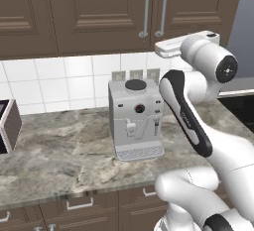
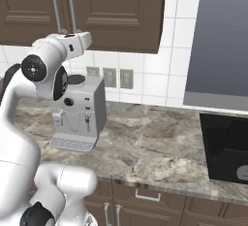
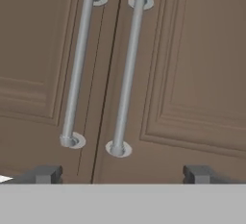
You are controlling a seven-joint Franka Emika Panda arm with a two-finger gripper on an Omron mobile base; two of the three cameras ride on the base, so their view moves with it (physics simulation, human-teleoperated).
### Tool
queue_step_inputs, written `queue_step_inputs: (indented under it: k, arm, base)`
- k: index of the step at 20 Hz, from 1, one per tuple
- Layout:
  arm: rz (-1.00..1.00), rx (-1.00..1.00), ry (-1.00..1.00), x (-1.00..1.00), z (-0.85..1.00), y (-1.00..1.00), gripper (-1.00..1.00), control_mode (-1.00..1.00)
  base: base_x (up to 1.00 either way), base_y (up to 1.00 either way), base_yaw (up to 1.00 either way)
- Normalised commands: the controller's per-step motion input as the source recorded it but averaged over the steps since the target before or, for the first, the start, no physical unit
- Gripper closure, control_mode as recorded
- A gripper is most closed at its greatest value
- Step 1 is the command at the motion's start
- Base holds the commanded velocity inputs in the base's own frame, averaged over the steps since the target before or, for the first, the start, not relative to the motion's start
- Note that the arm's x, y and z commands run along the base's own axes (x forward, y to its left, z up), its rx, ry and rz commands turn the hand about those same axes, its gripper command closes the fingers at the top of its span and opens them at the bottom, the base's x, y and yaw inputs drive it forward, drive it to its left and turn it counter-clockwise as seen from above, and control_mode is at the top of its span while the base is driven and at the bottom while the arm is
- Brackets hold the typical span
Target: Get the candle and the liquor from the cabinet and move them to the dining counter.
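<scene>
Left base view: your white arm rises at the right, its hand raised just below the closed cabinet, whose two silver bar handles hang side by side above the hand. A grey coffee machine stands on the marble table beneath, against white tiles. The candle and liquor are presumably behind those shut doors; you cannot see them.

Right base view: the same hand sits close under the handle ends. A black cooktop lies at the right.

Hand view: the pincer is spread wide, holding nothing, its tips at the bottom. The left handle and right handle flank the door seam. Pick one bar, centre it between the tips, advance until it sits deep, then close and pull along the door's arc.
</scene>
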Motion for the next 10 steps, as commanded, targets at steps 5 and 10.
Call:
queue_step_inputs:
  k: [5, 10]
  arm:
    - [0.0, 0.0, -0.04, 0.0, 0.48, 0.14, -1.0, -1.0]
    - [0.0, 0.0, 0.0, 0.0, 0.35, 0.2, -1.0, -1.0]
  base:
    - [0.0, 0.0, 0.0]
    - [0.0, 0.0, 0.0]
